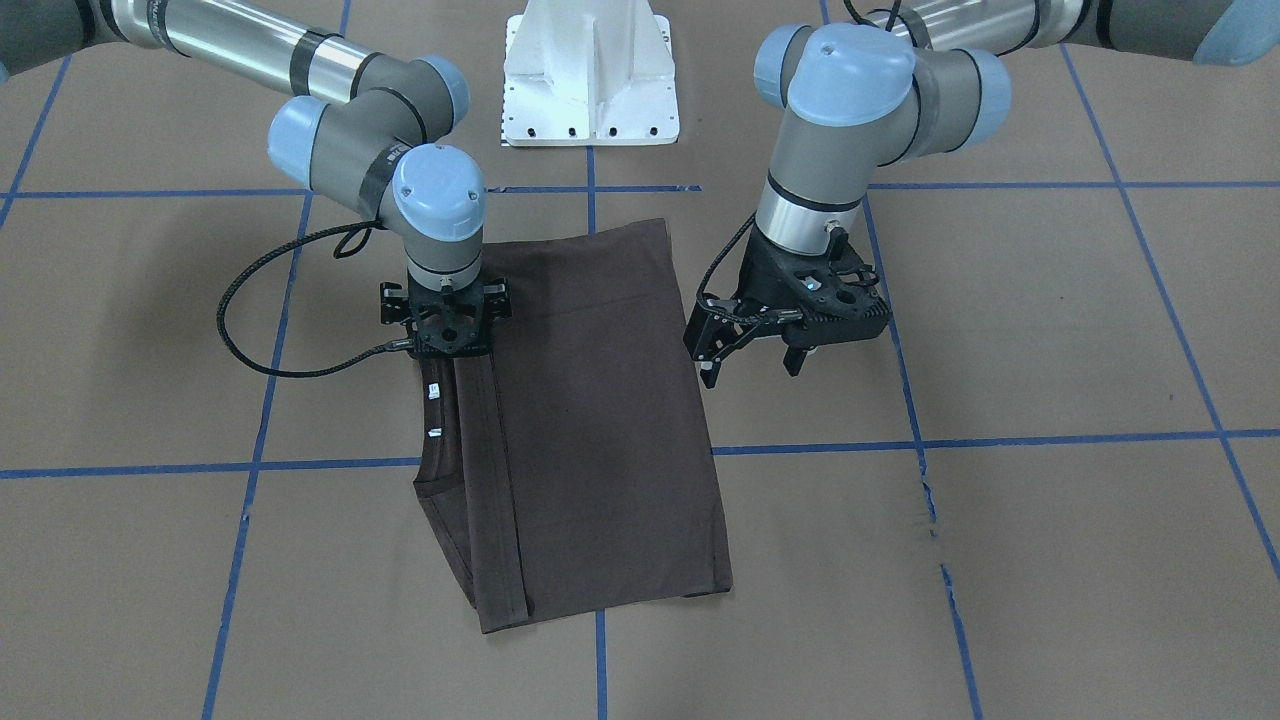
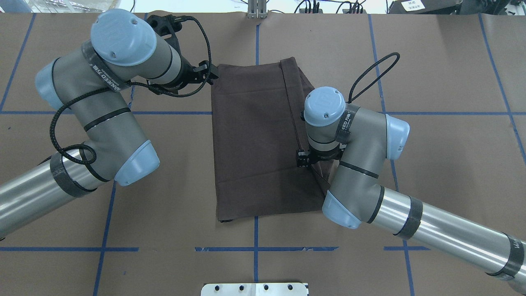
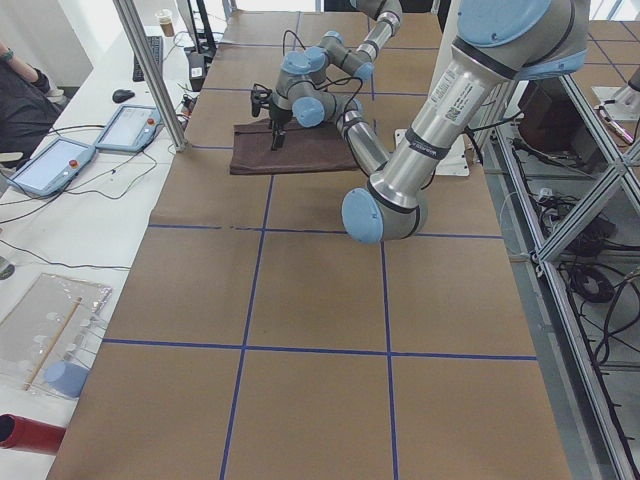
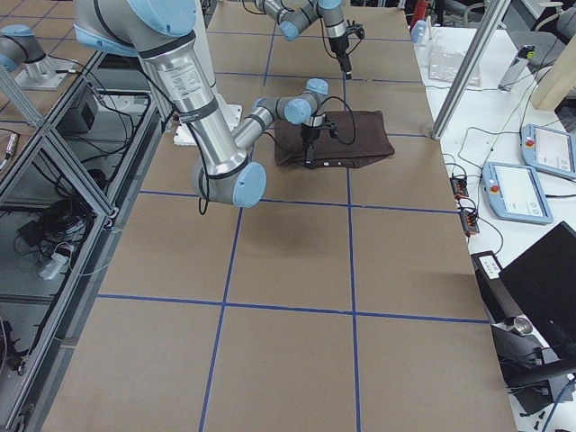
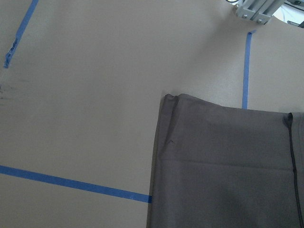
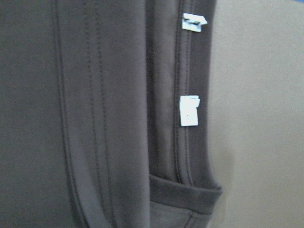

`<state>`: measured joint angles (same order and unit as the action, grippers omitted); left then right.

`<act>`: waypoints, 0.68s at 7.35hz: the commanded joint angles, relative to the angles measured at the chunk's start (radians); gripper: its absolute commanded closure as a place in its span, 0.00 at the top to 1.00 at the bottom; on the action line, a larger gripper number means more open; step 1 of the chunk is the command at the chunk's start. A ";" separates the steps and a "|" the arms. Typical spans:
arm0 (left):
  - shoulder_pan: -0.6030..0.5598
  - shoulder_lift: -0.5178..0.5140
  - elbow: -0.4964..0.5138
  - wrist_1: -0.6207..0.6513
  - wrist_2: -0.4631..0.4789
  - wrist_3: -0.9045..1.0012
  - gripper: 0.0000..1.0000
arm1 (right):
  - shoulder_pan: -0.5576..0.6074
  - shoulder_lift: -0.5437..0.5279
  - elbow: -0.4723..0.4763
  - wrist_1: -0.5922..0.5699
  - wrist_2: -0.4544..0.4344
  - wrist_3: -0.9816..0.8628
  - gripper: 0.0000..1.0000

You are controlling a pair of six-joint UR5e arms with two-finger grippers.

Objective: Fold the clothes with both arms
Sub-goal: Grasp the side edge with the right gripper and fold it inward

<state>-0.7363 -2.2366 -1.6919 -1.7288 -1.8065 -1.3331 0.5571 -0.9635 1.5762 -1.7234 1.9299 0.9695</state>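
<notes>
Item: T-shirt (image 1: pixel 600 420) lay mid-desk (image 1: pixel 1050 320), folded to a long panel; cross-fold judged outstanding. Left hand (image 1: pixel 750 368) was wide, empty, beside its edge. Right hand (image 1: pixel 446 335) was over the tagged edge; cannot tell its grip.

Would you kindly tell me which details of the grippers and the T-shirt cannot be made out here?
Right gripper: its fingers are hidden under its own wrist in the front-facing and overhead views, so whether it grips the T-shirt cannot be told.
White tags: their print is too blurred in the right wrist view.
T-shirt's corner nearest the robot on its right: covered by the right arm in the overhead view.
</notes>
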 commanded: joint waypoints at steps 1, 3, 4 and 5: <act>0.000 -0.001 0.000 0.000 -0.001 0.000 1.00 | 0.024 -0.046 0.024 -0.005 0.001 -0.002 1.00; 0.002 -0.011 -0.002 0.002 -0.001 -0.001 1.00 | 0.061 -0.108 0.054 -0.005 0.000 -0.030 1.00; 0.002 -0.009 -0.011 0.002 -0.001 -0.001 1.00 | 0.067 -0.163 0.085 -0.002 -0.012 -0.064 1.00; 0.002 -0.003 -0.029 0.003 -0.001 -0.001 1.00 | 0.108 -0.203 0.175 -0.005 0.000 -0.077 1.00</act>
<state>-0.7349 -2.2439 -1.7038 -1.7270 -1.8070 -1.3345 0.6282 -1.1112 1.6686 -1.7275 1.9249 0.9176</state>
